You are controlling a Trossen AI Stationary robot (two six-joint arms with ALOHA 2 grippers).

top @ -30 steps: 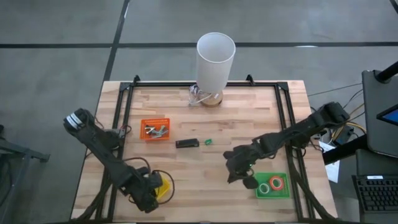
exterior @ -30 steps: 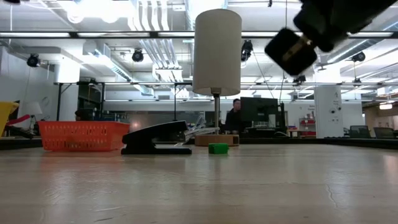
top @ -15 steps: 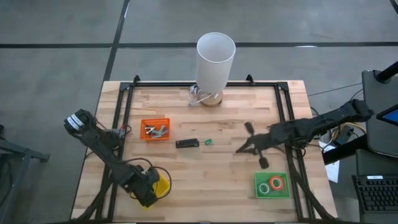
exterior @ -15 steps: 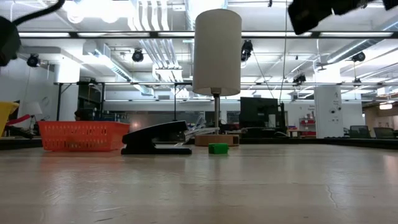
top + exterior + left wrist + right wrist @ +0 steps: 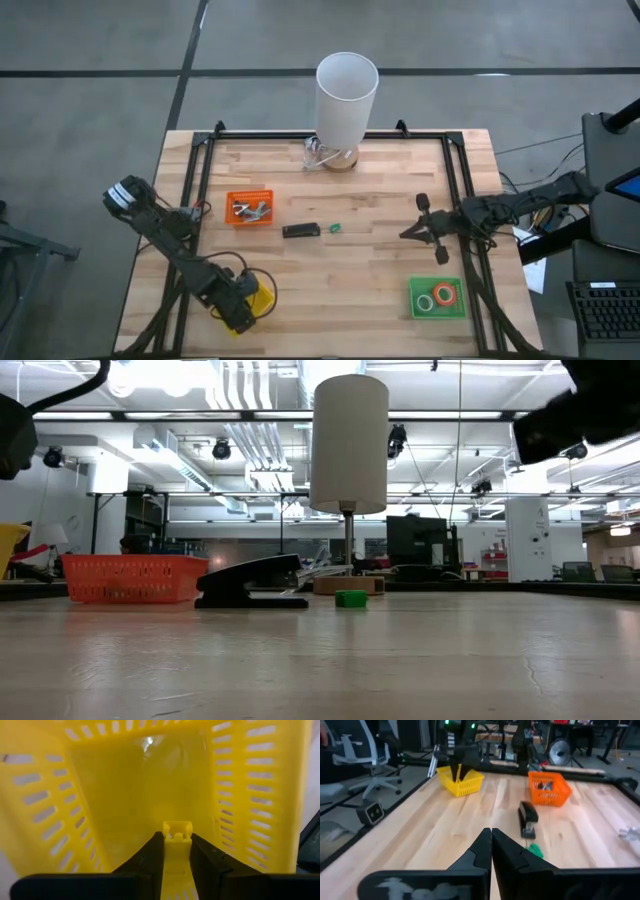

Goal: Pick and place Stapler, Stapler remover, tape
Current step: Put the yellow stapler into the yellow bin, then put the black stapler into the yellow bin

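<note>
Wooden worktop point(image 5: 380, 280) from above. Left pincer point(image 5: 243, 305) holds a small yellow object inside the yellow basket. Right pincer point(image 5: 491, 840), fingers pressed together and empty, hovers near the right edge. Stapler point(image 5: 300, 230) lies mid-worktop beside the orange basket point(image 5: 249, 207); tape rings point(image 5: 445, 295) sit in the green tray point(image 5: 437, 299).

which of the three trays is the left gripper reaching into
The yellow tray: the left gripper holds a small yellow object inside it. The orange tray and green tray sit untouched.
</note>
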